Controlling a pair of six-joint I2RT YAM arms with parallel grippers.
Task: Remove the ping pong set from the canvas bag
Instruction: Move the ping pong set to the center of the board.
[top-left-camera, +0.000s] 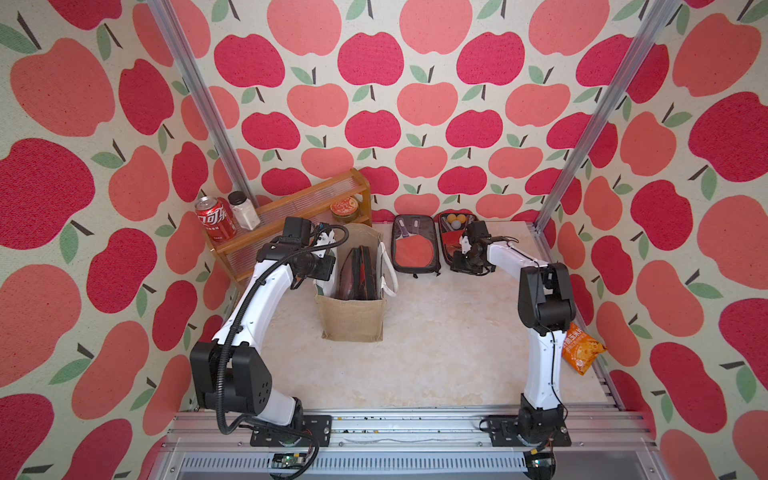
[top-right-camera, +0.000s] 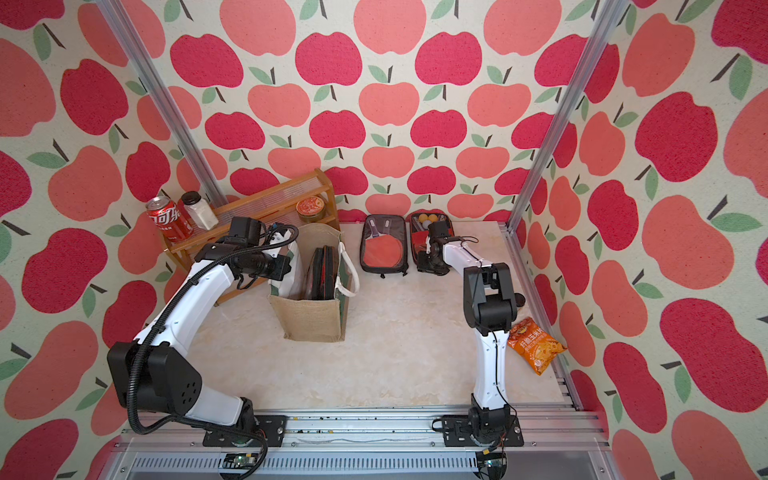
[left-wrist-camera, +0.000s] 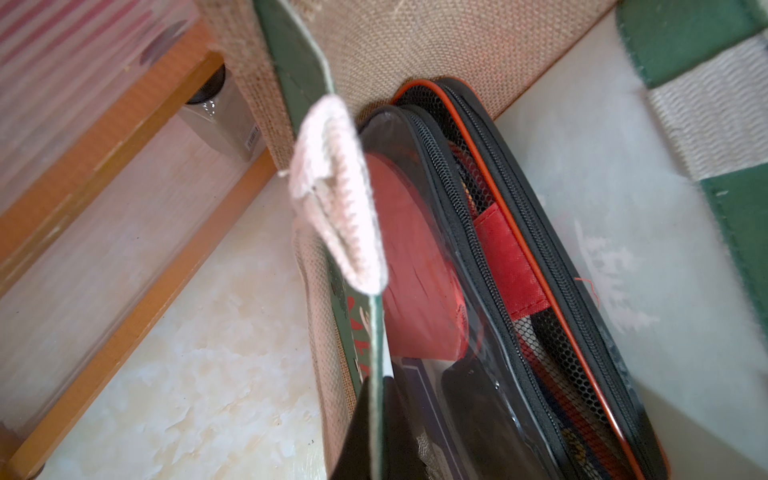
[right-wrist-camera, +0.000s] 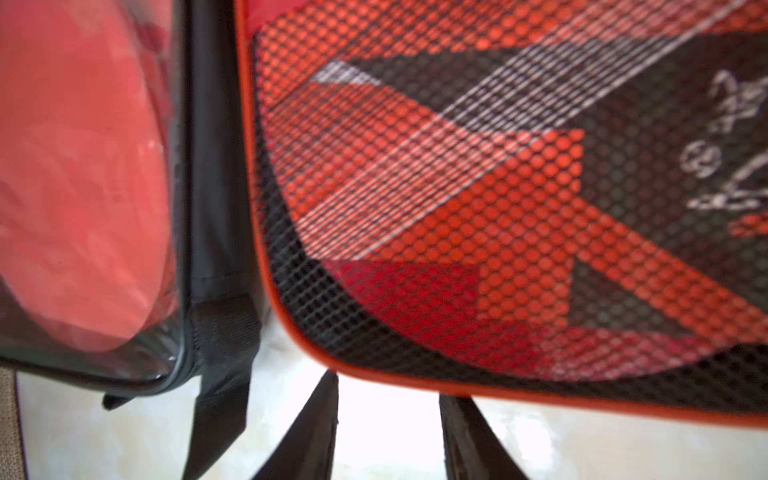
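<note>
The canvas bag (top-left-camera: 352, 318) (top-right-camera: 316, 316) stands upright left of the table's middle. A zipped black-and-red ping pong set (top-left-camera: 359, 272) (left-wrist-camera: 498, 257) stands on edge inside it. My left gripper (left-wrist-camera: 376, 415) is shut on the green-trimmed rim of the bag's left wall, just below a white rope handle (left-wrist-camera: 336, 187). A second ping pong set (top-left-camera: 415, 249) lies flat at the back, its paddles under clear plastic. My right gripper (top-left-camera: 461, 264) (right-wrist-camera: 388, 386) is open at the near edge of the mesh-fronted set beside it (right-wrist-camera: 478, 187). Only bare table shows between its fingers.
A wooden shelf (top-left-camera: 291, 220) behind the bag carries a cola can (top-left-camera: 216, 224), a spice jar (top-left-camera: 243, 210) and a round tin (top-left-camera: 344, 208). Orange balls (top-left-camera: 455, 222) sit in the mesh-fronted set's far end. An orange snack packet (top-left-camera: 582, 347) lies beside the right arm.
</note>
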